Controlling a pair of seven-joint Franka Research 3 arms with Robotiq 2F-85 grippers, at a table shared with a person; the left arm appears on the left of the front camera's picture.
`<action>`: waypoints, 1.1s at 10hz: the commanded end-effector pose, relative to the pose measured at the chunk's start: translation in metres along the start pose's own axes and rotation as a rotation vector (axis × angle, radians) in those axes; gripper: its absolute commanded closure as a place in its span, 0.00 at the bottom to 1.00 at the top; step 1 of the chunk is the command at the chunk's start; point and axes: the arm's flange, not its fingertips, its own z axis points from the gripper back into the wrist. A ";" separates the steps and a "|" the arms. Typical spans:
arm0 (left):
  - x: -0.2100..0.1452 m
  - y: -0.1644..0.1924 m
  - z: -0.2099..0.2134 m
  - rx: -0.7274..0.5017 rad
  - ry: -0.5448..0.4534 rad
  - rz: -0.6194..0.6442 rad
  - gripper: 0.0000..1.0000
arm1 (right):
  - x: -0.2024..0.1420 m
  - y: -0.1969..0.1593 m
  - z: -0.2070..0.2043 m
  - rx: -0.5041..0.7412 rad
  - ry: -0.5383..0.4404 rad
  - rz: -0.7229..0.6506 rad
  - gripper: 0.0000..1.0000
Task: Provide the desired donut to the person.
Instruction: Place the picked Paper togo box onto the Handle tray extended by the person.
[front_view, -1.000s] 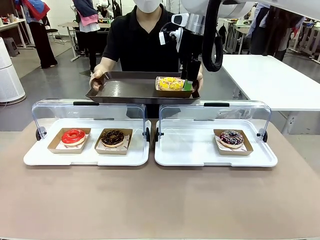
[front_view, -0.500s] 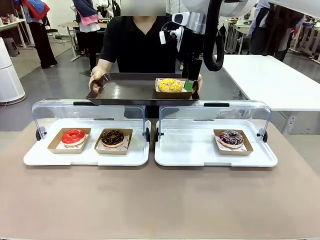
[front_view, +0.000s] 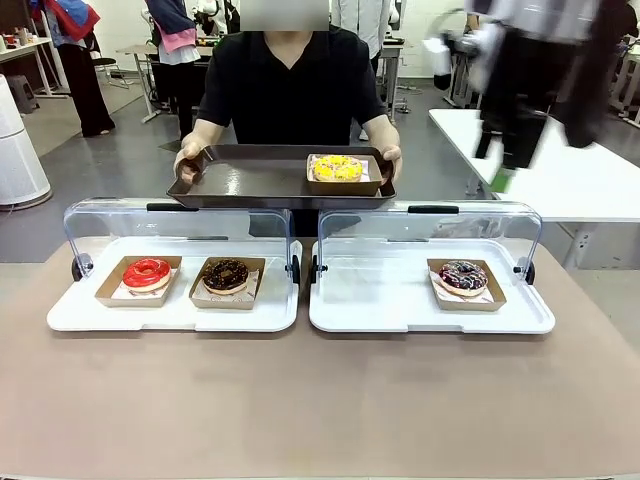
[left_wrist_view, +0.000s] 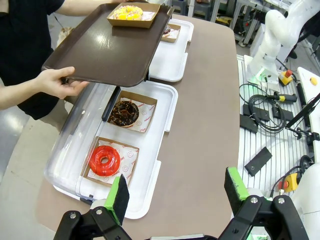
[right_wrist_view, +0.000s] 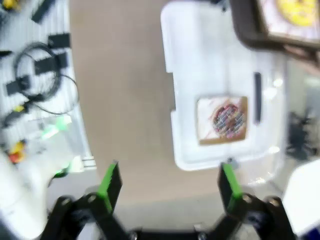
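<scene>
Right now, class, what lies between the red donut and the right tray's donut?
The chocolate donut, then bare white tray, seen in the front view.

No word, number or brand can be read anywhere. The nearest thing to print is a scatter of small red marks on the white paper (left_wrist_view: 144, 116) under the chocolate donut (left_wrist_view: 124, 112). The same marks show on the sheet under the red donut (left_wrist_view: 104, 160). Both sit in the white case (left_wrist_view: 167, 107) toward the left edge of the surface (left_wrist_view: 210, 125). The marks are too small to make out. Whether the lining under the yellow donut (left_wrist_view: 127, 11) carries the same cannot be told.
</scene>
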 end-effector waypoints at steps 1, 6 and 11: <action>0.000 -0.002 0.001 -0.005 0.000 -0.003 0.00 | -0.050 0.004 -0.018 -0.048 -0.012 -0.060 0.00; 0.000 -0.002 0.001 -0.005 0.000 -0.003 0.00 | -0.083 0.004 -0.011 -0.020 -0.035 -0.119 0.00; 0.000 -0.002 0.001 -0.005 0.000 -0.003 0.00 | -0.144 -0.027 -0.026 0.153 -0.374 -0.133 0.00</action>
